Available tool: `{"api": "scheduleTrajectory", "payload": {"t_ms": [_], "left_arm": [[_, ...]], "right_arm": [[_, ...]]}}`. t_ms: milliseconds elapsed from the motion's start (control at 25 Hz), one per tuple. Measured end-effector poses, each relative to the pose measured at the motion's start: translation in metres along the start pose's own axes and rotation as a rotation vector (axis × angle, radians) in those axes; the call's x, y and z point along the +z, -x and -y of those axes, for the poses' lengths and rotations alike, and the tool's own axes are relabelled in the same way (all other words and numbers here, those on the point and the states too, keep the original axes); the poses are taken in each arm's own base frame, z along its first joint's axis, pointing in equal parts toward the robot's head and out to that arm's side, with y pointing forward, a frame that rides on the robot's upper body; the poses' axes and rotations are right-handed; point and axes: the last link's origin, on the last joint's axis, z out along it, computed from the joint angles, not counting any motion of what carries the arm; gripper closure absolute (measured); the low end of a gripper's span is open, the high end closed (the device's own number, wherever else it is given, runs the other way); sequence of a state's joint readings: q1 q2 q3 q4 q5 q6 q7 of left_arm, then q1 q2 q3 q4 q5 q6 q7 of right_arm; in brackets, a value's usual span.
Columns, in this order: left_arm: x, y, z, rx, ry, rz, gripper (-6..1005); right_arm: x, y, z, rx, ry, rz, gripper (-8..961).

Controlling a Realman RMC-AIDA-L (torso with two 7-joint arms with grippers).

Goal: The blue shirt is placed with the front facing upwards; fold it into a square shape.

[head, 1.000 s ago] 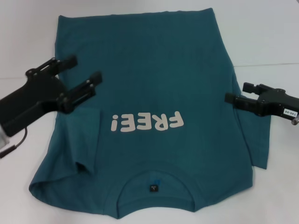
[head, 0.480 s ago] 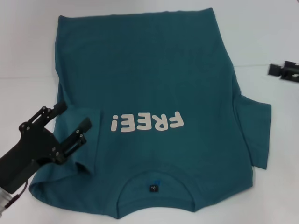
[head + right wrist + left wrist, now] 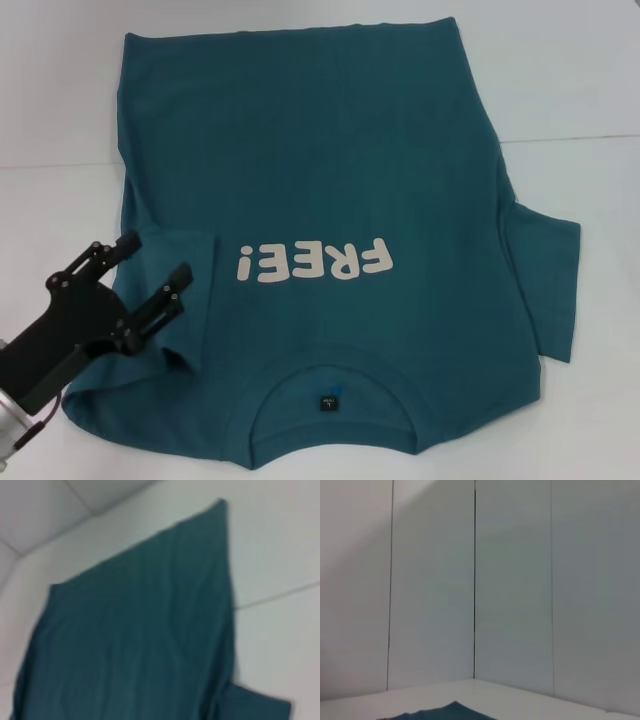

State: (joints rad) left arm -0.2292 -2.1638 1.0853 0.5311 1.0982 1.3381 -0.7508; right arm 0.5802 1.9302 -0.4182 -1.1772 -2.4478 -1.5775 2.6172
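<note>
Head view: the blue shirt [image 3: 330, 200] lies flat on a white table [image 3: 580, 90], lettering up, collar nearest the robot, its lowest edge just in view. The left gripper [image 3: 150, 275] hovers over the folded-in left sleeve, jaws spread, holding nothing. The right gripper is out of sight.

Left wrist view: mostly pale wall; only a sliver of shirt [image 3: 440, 712] shows.

Right wrist view: the shirt's hem end [image 3: 135, 630], blurred.

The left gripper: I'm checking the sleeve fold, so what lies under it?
Under the open left gripper lies the blue shirt, where its sleeve is folded in over the body. The cloth directly beneath the fingers and arm is covered. The fingers do not touch it.
</note>
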Motion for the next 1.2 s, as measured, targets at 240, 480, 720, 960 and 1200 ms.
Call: {"api": "scheduleTrajectory", "payload": {"t_ms": [240,480,720,960,1200], "left_arm": [[0.004,0.003,0.001,-0.009,-0.001,0.021,276],[0.011,0.01,0.004,-0.018,-0.022,0.062,274],[0.015,0.016,0.004,-0.021,-0.027,0.094,274],[0.017,0.017,0.002,-0.027,-0.026,0.098,275],[0.019,0.017,0.0,-0.028,-0.018,0.097,275]], "right_arm": [[0.022,-0.002,-0.005,0.048,-0.021,-0.049,43],[0.043,-0.001,0.0,0.066,-0.118,-0.073,43],[0.065,-0.004,-0.004,0.041,-0.149,-0.115,43],[0.083,-0.006,0.003,0.043,-0.181,-0.103,43],[0.104,-0.015,0.006,0.021,-0.217,-0.111,43]]}}
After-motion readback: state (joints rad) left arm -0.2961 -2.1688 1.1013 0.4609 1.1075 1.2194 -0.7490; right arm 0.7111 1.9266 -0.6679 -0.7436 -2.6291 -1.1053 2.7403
